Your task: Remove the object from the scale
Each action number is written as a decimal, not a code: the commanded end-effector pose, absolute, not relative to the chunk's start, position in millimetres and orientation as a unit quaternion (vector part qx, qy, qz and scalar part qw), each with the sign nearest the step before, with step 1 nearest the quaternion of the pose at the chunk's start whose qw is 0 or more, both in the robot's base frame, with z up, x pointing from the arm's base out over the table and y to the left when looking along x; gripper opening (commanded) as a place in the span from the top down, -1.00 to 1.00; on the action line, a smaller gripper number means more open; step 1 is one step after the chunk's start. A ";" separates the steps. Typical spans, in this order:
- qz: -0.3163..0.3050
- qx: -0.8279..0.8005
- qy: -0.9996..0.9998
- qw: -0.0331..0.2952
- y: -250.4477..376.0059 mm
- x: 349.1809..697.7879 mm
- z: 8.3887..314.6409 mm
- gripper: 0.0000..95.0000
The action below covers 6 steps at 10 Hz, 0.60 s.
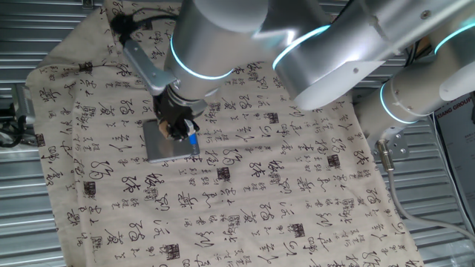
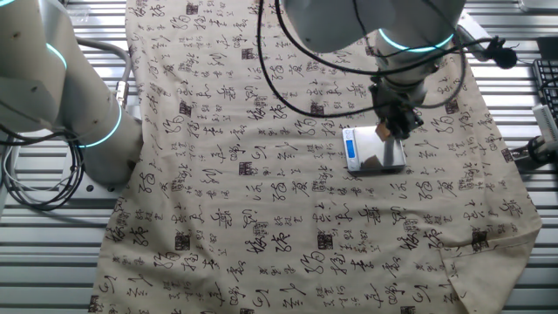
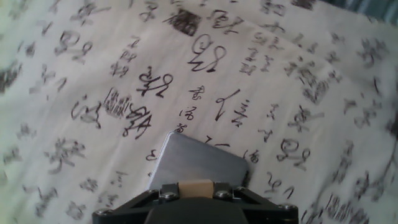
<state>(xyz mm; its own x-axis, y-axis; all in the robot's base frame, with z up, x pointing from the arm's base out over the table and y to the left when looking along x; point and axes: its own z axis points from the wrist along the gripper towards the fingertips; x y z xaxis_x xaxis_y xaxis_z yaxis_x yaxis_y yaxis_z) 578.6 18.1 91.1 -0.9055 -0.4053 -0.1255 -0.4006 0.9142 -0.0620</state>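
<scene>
The scale (image 2: 377,153) is a flat grey plate with a blue strip (image 2: 351,148) along its left edge, lying on the beige cloth. It also shows in both fixed views (image 1: 165,142) and in the hand view (image 3: 199,160). My gripper (image 2: 384,131) is over the scale's far part. In the hand view the gripper (image 3: 194,194) is shut on the small tan cube (image 3: 194,187), which sits between the two fingers, just above the plate. In one fixed view the gripper (image 1: 180,131) hides part of the cube.
The beige cloth printed with black characters (image 1: 260,185) covers the table. A second silver arm (image 2: 52,87) stands at the left of the other fixed view. Cables (image 2: 305,96) hang over the cloth near the arm.
</scene>
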 end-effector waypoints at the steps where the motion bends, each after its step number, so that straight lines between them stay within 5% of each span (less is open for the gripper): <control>1: -0.015 -0.097 0.993 0.073 47.7 574.2 90.3 1.00; 6: -0.033 -0.062 0.995 0.074 98.3 558.6 83.3 1.00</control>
<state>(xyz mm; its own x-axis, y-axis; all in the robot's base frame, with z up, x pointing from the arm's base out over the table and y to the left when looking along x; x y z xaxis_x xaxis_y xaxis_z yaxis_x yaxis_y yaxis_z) 559.6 93.9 83.8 -0.9804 -0.1372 -0.1417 -0.1288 0.9894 -0.0667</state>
